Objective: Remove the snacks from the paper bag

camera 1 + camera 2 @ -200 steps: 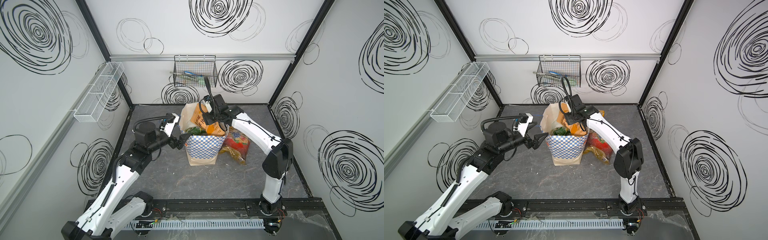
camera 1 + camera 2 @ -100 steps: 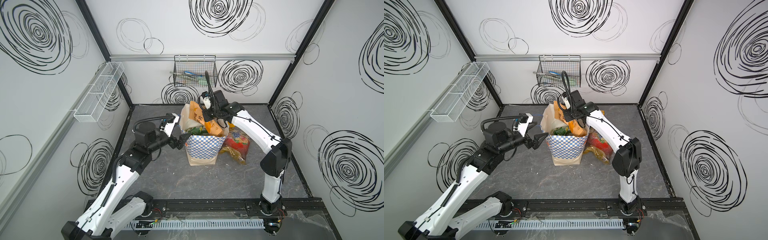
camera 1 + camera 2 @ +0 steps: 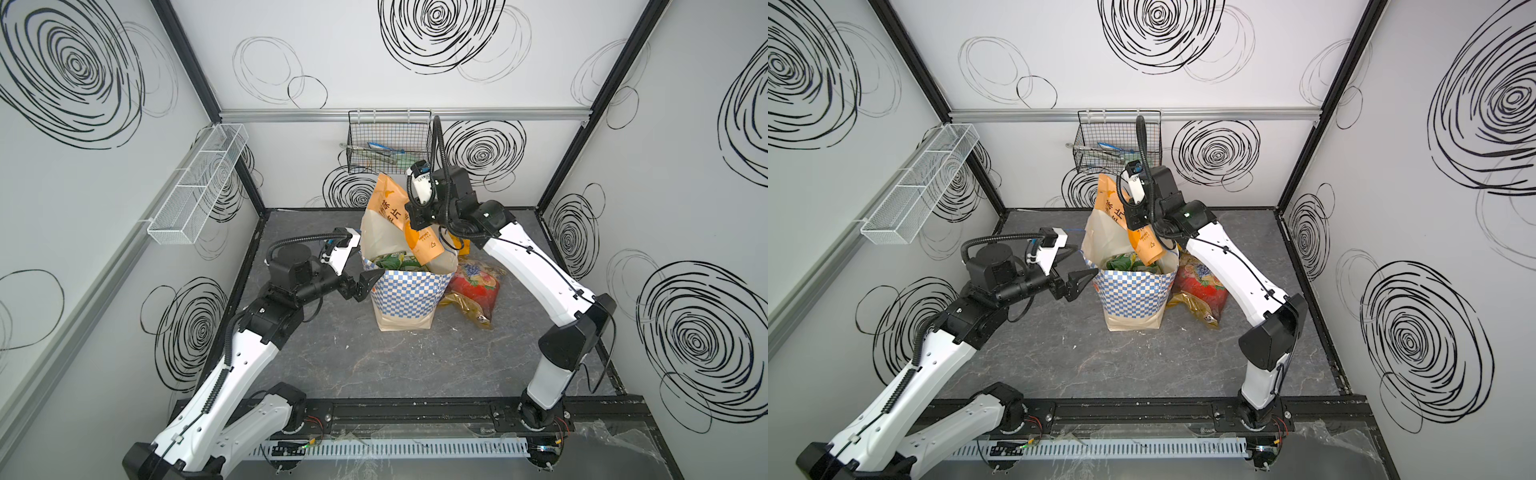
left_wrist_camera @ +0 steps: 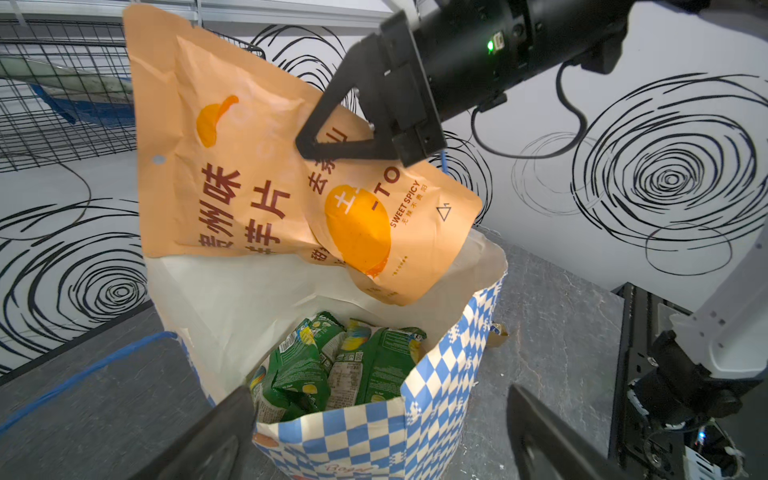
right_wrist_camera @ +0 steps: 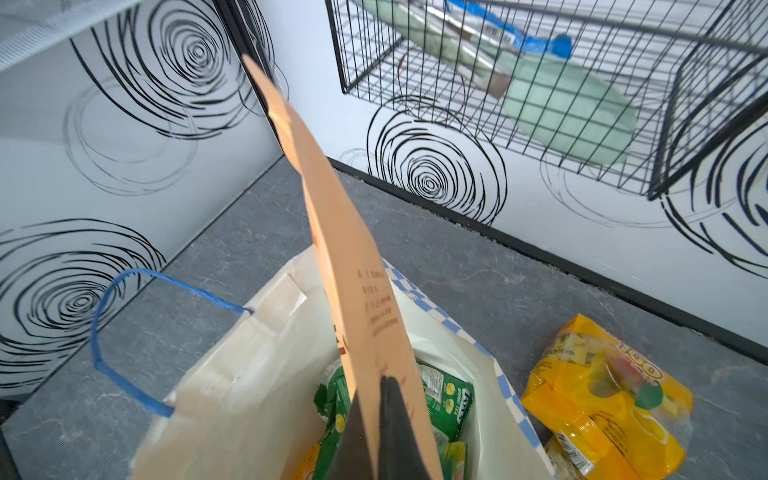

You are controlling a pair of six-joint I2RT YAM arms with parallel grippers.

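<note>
- Paper bag (image 3: 409, 299): stands upright on the table (image 3: 374, 374), mouth open, nothing gripping it. Risk: if you pull the load sideways across the rim, the light bag may tip or skid. The blue cord handle (image 5: 108, 332) sticks out and could snag.
- Black wire basket (image 3: 388, 141): hangs on the back wall and holds a pale green tool (image 5: 573, 112) and a blue-tipped item. It is not part of the job. Risk: lift further back and the pouch top may catch the wire.
- Orange pouch (image 4: 249, 187): tilted above the bag mouth, lower corner near the front-right rim; you cannot tell if they touch. Risk: it is pinched by a thin edge, so the slick film may slip and fall back in.
- Red fruit-printed pouch (image 3: 476, 282) and yellow-orange bags (image 5: 602, 399): already out, on the table just beside the bag.
- Green packets (image 4: 340, 361): lie low inside the bag, not yet removed.
- Right gripper (image 4: 307, 145): clamped tight on the orange pouch.
- Left gripper (image 3: 368, 284): jaws spread wide just beside the bag wall, holding nothing. Risk: a nudge topples the bag.
</note>
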